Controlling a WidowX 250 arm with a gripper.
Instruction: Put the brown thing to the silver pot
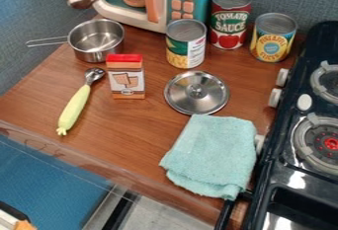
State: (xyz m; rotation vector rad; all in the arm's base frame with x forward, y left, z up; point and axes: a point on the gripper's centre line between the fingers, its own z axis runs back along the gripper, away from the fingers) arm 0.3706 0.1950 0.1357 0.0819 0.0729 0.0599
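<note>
Upset at placing
If the small brown item [126, 79] is lowered off-centre, the pot [97, 50] may be tipped; how wide the pincer is cannot be told.

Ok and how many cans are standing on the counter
3. A green-and-yellow can stands in front of the microwave, a red can is farther back to its right, and a blue-and-yellow can is nearest the stove.

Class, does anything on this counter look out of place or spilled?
Only the lid: it lies on the counter, while the silver pot it may belong to stands uncovered. No spill shows.
</note>
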